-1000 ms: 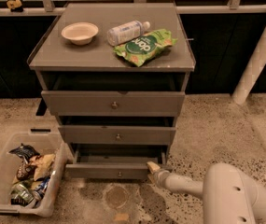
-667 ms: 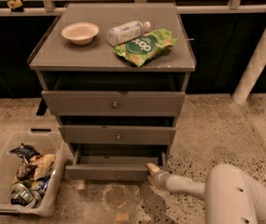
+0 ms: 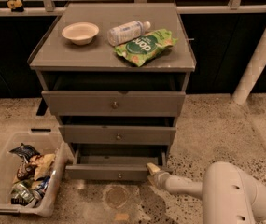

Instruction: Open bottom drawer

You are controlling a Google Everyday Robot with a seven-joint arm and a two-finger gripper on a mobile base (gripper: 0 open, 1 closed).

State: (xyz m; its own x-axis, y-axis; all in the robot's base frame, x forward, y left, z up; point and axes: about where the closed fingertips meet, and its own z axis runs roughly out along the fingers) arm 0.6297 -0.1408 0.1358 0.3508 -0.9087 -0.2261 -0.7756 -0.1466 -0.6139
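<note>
- The gripper (image 3: pixel 153 168) is seen low on the floor side, at the right end of the bottom drawer (image 3: pixel 109 171), against or just beside the front's top corner. It is closed, but whether anything is held cannot be told.
- The bottom drawer is found at the lowest tier of the cabinet (image 3: pixel 76 55). It stands partly out, with a shallow dark gap shown behind its front.
- The drawer is judged to be a stiff, light box. Nothing can be made out in the little of its inside that is shown, so an easy slide is expected.
- The front is smooth and probably slippery, so a hold on the bare edge is likely to slide off.
- The knob (image 3: pixel 120 175) at the centre of the front is judged the surest place to be taken. A pull at one end may skew the box in its runners.
- The middle drawer (image 3: pixel 117 135) and top drawer (image 3: pixel 114 104) are seen above, each standing slightly out.
- A bowl (image 3: pixel 80 32), a bottle (image 3: pixel 128 31) and a green bag (image 3: pixel 144 46) are set on the cabinet top.
- A bin (image 3: pixel 2 164) of snacks is placed on the floor just left of the drawer.
</note>
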